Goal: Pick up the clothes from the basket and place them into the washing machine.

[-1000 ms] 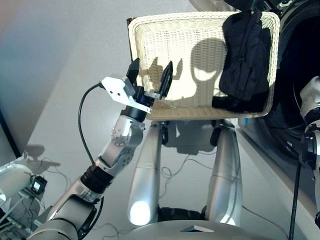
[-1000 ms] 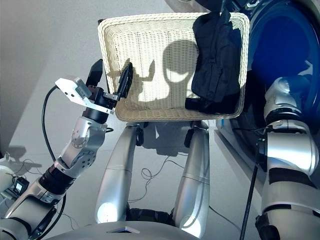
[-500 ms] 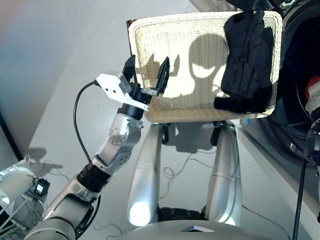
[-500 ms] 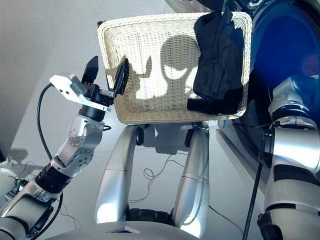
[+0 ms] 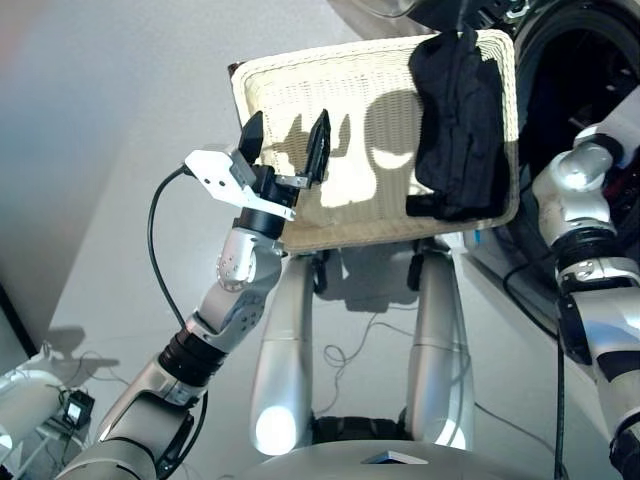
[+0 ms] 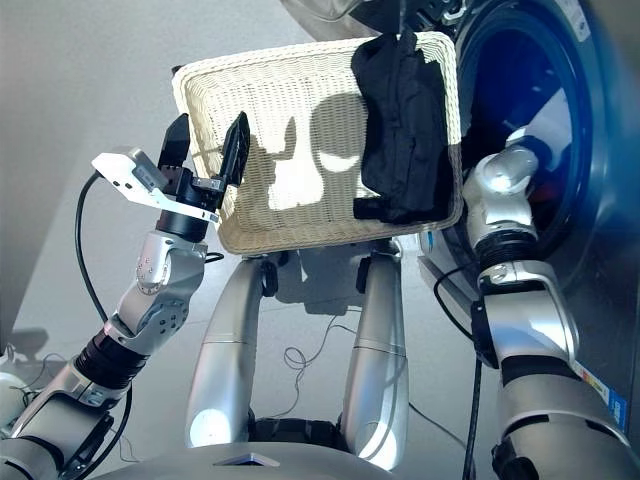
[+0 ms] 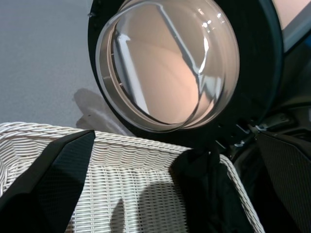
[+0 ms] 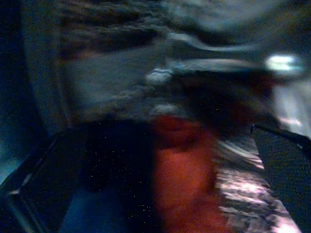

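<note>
Grey floor, one basket (image 5: 340, 130), one black garment (image 5: 460, 120)

The left arm is raised with its elbow bent, and the left end effector (image 5: 285, 155) points upward with both fingers spread apart. The right arm (image 6: 510, 250) reaches forward, its end effector out of sight.

Silver jointed arms, black-fingered left claw (image 5: 285, 150), black cable.
</note>
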